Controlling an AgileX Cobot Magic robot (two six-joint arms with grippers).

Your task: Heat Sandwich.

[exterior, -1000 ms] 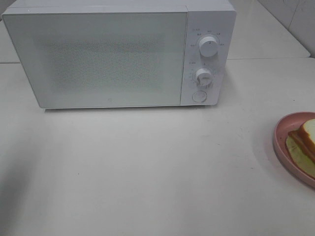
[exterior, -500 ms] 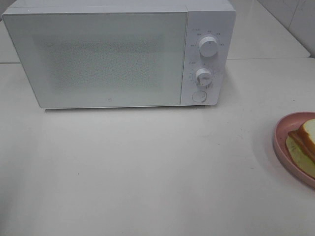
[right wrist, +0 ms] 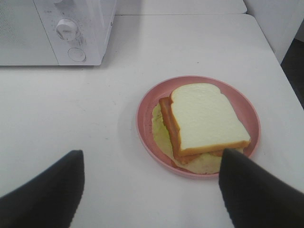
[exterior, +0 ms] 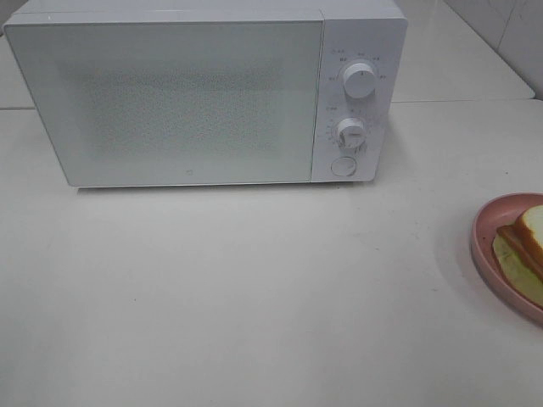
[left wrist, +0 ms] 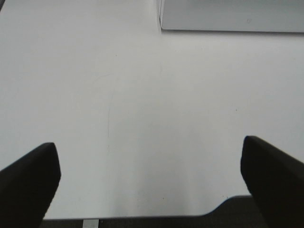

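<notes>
We see a pale white worktop (exterior: pixel 254 288), a seam between its panels, light tiled wall (exterior: pixel 509 34) behind, soft even light

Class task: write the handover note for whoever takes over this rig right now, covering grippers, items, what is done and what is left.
Left gripper: open, empty, over bare table in front of the microwave.
Right gripper: open, empty, hovering near the sandwich.
Sandwich sits on the pink plate, right of the microwave.
Done: nothing; microwave door shut.
Left: open door, put sandwich in, close, set the dials.
</notes>
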